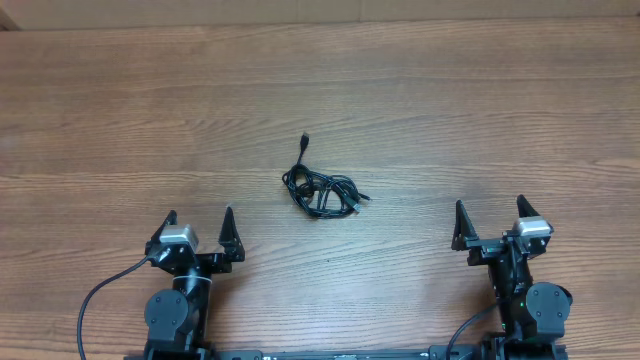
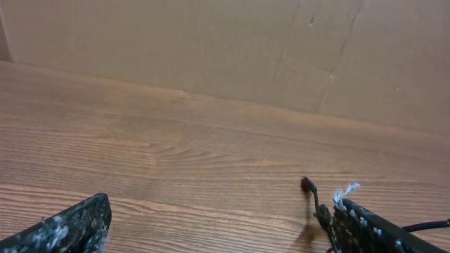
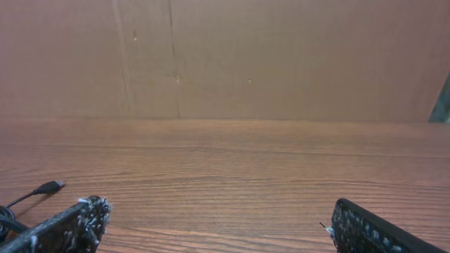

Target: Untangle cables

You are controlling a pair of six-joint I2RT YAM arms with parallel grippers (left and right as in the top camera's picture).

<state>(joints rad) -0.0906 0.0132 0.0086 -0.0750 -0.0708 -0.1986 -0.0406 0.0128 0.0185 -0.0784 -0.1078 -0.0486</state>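
Note:
The cables (image 1: 320,187) are thin black cords bunched in a small knot near the middle of the table, with one plug end sticking up toward the far side. My left gripper (image 1: 200,225) is open and empty, near the front edge, left of the knot. My right gripper (image 1: 490,218) is open and empty, near the front edge, right of the knot. In the left wrist view a cable end (image 2: 313,197) shows beside my right finger. In the right wrist view a plug (image 3: 46,187) shows at the far left.
A wooden table (image 1: 320,90) fills the overhead view. A brown cardboard wall (image 3: 225,56) stands along the table's far edge. A thicker black arm cable (image 1: 100,300) loops by the left arm's base.

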